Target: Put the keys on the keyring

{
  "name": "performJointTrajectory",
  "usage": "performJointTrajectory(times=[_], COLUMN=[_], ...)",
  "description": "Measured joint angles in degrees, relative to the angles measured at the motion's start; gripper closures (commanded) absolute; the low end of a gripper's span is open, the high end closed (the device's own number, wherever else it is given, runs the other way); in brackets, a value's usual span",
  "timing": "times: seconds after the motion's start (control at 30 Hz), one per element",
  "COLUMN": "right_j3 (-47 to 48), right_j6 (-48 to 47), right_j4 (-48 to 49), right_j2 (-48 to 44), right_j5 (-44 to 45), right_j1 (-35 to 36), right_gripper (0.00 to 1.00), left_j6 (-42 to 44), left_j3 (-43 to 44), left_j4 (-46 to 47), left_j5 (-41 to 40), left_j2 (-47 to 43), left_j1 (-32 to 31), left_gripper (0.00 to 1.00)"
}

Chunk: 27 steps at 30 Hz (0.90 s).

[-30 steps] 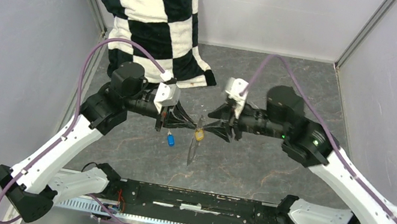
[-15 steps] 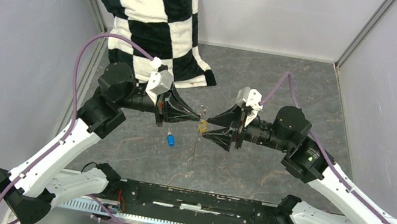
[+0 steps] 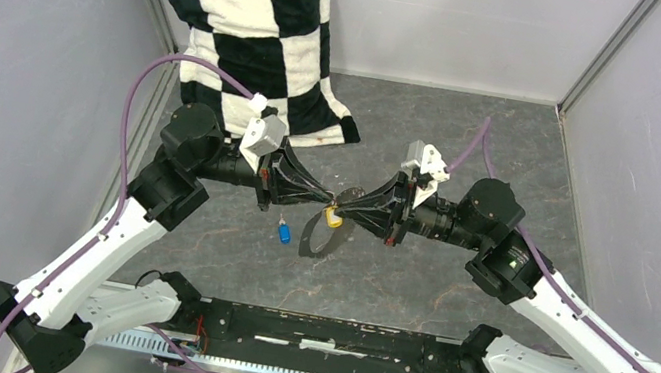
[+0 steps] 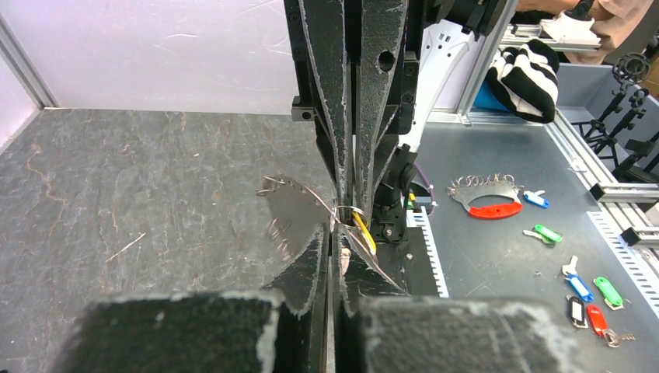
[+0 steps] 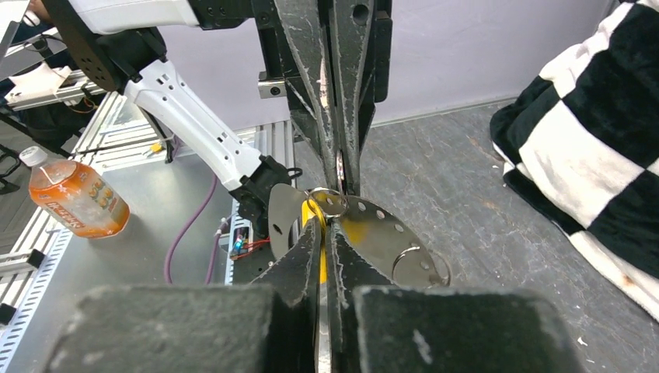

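Observation:
My left gripper (image 3: 331,199) and right gripper (image 3: 349,208) meet tip to tip above the mat. The keyring (image 3: 317,241) shows as a flat silver crescent with holes along its edge, hanging below them. In the left wrist view my left gripper (image 4: 336,229) is shut on the keyring's (image 4: 291,217) edge. In the right wrist view my right gripper (image 5: 326,225) is shut on the yellow key (image 5: 321,256), whose small ring (image 5: 330,202) lies against the keyring (image 5: 381,233). The yellow key (image 3: 333,215) hangs at the joint. The blue key (image 3: 284,233) lies loose on the mat.
A black-and-white checkered cloth (image 3: 253,21) lies at the back left, close behind the left arm. Grey walls enclose the mat (image 3: 432,285). Outside the cell are an orange drink bottle (image 5: 74,202) and spare key tags (image 4: 583,287).
The right gripper has closed, with its tips at the left gripper's. The keyring has turned from edge-on to showing its open crescent. The blue key has not moved.

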Motion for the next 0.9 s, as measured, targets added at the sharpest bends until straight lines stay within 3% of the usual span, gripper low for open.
performJointTrajectory(times=[0.9], right_j3=[4.8], right_j6=[-1.4], right_j4=[-7.2], right_j2=[3.4], right_j5=[-1.7], right_j1=[-0.2], right_gripper=[0.97], left_j6=[4.4], left_j3=[0.0], left_j4=[-3.8], left_j5=[2.0], left_j2=[0.0], left_j1=[0.5], left_gripper=[0.98])
